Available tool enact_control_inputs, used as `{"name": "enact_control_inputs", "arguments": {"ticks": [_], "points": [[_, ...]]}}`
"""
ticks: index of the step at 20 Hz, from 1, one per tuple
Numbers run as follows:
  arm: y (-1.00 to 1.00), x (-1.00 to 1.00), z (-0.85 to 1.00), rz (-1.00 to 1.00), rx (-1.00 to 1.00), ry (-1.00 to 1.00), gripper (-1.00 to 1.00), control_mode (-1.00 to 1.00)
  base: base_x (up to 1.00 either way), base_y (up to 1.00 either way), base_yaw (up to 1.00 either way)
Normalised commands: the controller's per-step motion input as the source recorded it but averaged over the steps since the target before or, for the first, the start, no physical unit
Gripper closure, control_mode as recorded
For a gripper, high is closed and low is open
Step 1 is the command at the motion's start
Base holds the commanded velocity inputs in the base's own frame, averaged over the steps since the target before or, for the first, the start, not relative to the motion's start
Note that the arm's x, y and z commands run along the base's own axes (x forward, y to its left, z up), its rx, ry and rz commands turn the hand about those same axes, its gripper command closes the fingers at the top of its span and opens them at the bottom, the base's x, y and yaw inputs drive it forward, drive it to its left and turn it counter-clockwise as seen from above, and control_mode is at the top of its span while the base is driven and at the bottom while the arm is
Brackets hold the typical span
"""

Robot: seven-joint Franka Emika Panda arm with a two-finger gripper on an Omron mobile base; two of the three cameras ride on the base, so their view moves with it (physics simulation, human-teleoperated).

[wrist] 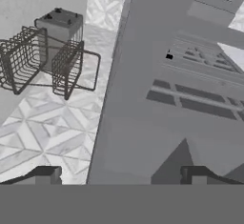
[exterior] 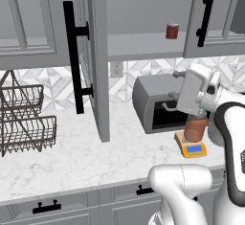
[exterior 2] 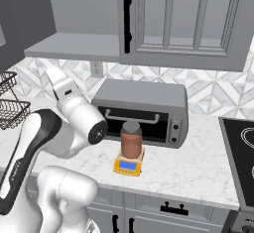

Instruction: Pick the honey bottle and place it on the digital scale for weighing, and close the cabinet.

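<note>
The reddish-brown honey bottle [exterior: 195, 129] [exterior 2: 131, 142] with its grey lid stands upright on the yellow digital scale [exterior: 191, 149] [exterior 2: 127, 165], in front of the toaster oven. My gripper [wrist: 121, 175] [exterior 2: 52, 74] is open and holds nothing. It is raised up and to the left of the bottle, clear of it. One door [exterior: 93, 61] of the grey upper cabinet stands swung out over the counter, with its long black handle [exterior: 74, 56] facing left. In the hand view the gripper faces that door's grey panel [wrist: 157, 89].
A small dark-red can [exterior: 172, 30] sits on the open cabinet shelf. The grey toaster oven [exterior: 153, 102] [exterior 2: 144, 110] stands against the tiled wall. A wire basket rack [exterior: 24, 118] [wrist: 43, 61] stands at the counter's left. A stove top [exterior 2: 240, 147] lies at the right.
</note>
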Motion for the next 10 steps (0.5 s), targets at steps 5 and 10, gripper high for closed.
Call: {"name": "enact_control_inputs", "arguments": {"ticks": [5,10], "points": [[1.0,0.03,-0.95,0.0,0.13,-0.31,-1.0,-1.0,0.0,0.0,0.0],[1.0,-0.47,-0.64,-0.06,0.11,-0.47,-1.0,-1.0,0.0,0.0,0.0]]}}
